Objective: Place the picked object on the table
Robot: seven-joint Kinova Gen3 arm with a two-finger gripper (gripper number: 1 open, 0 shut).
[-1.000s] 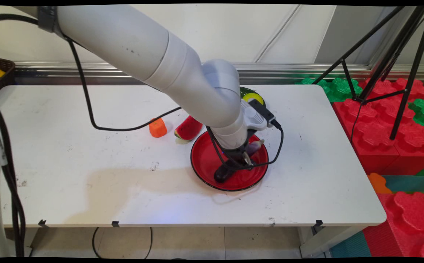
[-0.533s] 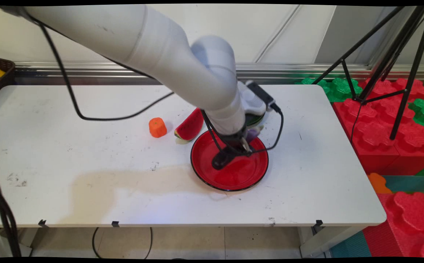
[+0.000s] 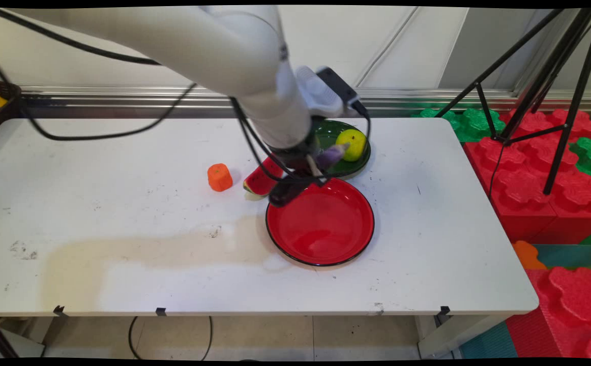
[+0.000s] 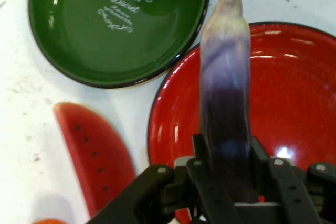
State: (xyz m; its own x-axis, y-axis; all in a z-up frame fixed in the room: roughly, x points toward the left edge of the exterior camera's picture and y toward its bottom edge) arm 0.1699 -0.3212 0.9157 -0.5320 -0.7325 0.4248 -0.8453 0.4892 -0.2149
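Eggplant (image 3: 332, 153) hangs in the air between the clenched jaws of the gripper (image 3: 309, 163), which we see above the far rim of the red plate (image 3: 321, 256). In the hand view we read "Dacet", uncertainly, on the green plate (image 4: 79, 45); the eggplant (image 4: 226, 77) sticks out forward from the jaws.

Pincer (image 4: 227, 163) lifted eggplant (image 4: 224, 85) off red plate (image 3: 326, 229), toward table's far side

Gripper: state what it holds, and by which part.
The gripper is shut on a purple eggplant, clamped around its middle; the pale tip sticks out beyond the fingers.
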